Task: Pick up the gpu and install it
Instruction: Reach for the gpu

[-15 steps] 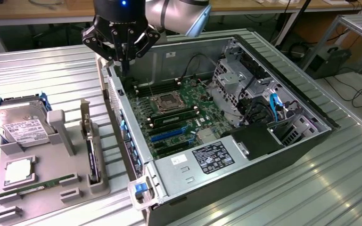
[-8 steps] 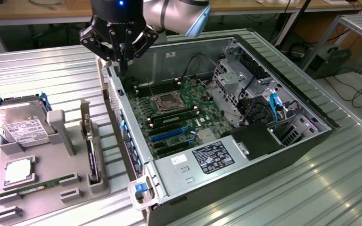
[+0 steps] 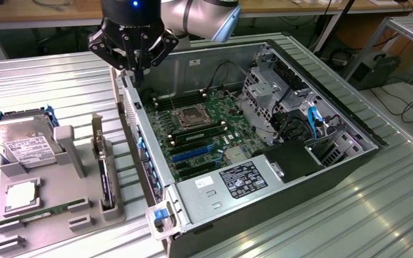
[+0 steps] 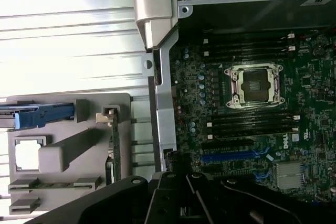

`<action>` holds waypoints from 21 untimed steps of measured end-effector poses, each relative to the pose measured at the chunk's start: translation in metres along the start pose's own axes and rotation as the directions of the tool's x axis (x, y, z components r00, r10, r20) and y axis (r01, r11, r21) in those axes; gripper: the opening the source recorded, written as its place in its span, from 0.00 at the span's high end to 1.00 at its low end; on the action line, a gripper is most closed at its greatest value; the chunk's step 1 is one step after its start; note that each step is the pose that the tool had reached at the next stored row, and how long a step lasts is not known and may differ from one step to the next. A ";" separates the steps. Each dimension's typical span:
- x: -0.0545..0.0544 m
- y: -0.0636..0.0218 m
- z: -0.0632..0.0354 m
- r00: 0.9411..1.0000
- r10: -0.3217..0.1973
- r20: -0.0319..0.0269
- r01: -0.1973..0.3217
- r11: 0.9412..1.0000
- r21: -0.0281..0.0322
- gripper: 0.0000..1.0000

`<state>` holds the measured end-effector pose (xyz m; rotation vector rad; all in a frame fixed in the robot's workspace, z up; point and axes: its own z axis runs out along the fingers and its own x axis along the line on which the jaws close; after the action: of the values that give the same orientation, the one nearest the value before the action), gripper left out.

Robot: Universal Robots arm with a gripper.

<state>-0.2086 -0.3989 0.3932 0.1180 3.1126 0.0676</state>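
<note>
The gpu (image 3: pixel 105 172) stands on edge in a slot of the grey holder tray (image 3: pixel 56 228), just outside the open computer case (image 3: pixel 321 161) on the exterior view's left. Seen from the wrist, the gpu (image 4: pixel 115 148) is a thin edge-on strip with its metal bracket at one end. My gripper (image 3: pixel 135 69) hangs above the far end of the case's near wall, well beyond the card, shut with nothing between its fingers. In the wrist view my gripper (image 4: pixel 181 179) is a dark linkage over the case wall. A blue slot (image 3: pixel 192 153) lies on the motherboard (image 3: pixel 214 107).
The tray also carries a silver hard drive (image 3: pixel 20 142) in a blue bracket, a square processor (image 3: pixel 21 194) and a green memory stick (image 3: pixel 41 212). Inside the case are a drive cage (image 3: pixel 268 99), cables and a silver-grey power supply (image 3: pixel 292 161). Ribbed metal table (image 3: pixel 49 86) surrounds everything.
</note>
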 end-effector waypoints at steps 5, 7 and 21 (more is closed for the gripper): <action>0.001 -0.0001 0.0000 1.000 0.000 0.000 0.000 1.000 0.000 0.89; 0.002 -0.0002 0.0000 1.000 0.000 0.000 0.000 1.000 0.000 0.89; 0.009 -0.0007 -0.0002 1.000 0.000 0.000 0.000 1.000 0.000 0.89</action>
<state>-0.2180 -0.3989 0.3932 0.1180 3.1125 0.0677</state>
